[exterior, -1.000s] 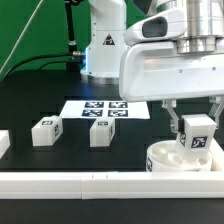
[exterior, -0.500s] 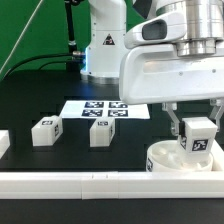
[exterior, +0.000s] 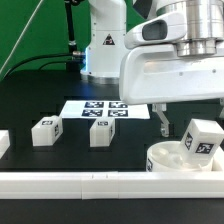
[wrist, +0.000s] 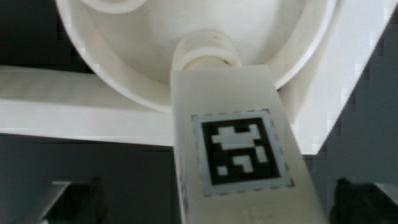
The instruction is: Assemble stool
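The round white seat disc (exterior: 165,158) lies on the black table at the exterior view's right, against the rail. One white tagged leg (exterior: 203,138) stands in it, tilted toward the exterior view's right. My gripper (exterior: 193,125) is open around that leg, its fingers clear of both sides. In the wrist view the leg (wrist: 222,130) runs from the seat disc (wrist: 143,50) down between my fingers (wrist: 71,198), with dark gaps on both sides; my gripper (wrist: 217,200) does not touch it. Two more legs (exterior: 46,131) (exterior: 102,132) lie loose on the table.
The marker board (exterior: 105,108) lies flat behind the loose legs. A long white rail (exterior: 70,182) runs along the front edge. A white piece (exterior: 3,143) is cut off at the left edge. The arm's base (exterior: 105,40) stands at the back.
My gripper has opened and let go of the leg. The leg now leans toward the exterior view's right in the seat disc. Nothing else has moved.
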Available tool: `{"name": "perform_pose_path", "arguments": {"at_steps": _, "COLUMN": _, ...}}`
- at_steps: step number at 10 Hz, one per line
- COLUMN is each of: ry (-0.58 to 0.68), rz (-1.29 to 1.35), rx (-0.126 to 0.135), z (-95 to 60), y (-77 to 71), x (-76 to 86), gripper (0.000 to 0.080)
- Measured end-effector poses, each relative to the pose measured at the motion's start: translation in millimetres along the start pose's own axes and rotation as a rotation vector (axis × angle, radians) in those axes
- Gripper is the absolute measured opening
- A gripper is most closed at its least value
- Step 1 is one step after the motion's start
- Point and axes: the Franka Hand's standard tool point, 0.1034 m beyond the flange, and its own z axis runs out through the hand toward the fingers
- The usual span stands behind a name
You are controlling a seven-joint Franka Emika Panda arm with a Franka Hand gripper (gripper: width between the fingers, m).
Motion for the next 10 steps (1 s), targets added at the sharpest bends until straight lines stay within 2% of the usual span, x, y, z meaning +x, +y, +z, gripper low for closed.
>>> {"name": "perform_pose_path", "arguments": {"at_steps": 5, "ry": 0.001, "rz": -0.001, "rx": 0.001, "z": -0.5, "y": -0.6, "x": 0.9, "gripper": 0.0649}}
{"name": "perform_pose_path", "arguments": {"at_steps": 8, "ry": -0.009, "rz": -0.009, "rx": 0.016, "z": -15.6, "y": -15.1, "x": 32.1, "gripper": 0.0649}}
{"name": "perform_pose_path", "arguments": {"at_steps": 9, "ry": -0.013, "rz": -0.008, "rx": 0.018, "z": -11.3, "y": -16.3, "x": 29.8, "gripper": 0.0649}}
{"name": "perform_pose_path", "arguments": {"at_steps": 10, "ry": -0.072, "rz": -0.007, "rx": 0.016, "z": -6.4, "y": -13.4, "x": 19.0, "gripper": 0.0649}}
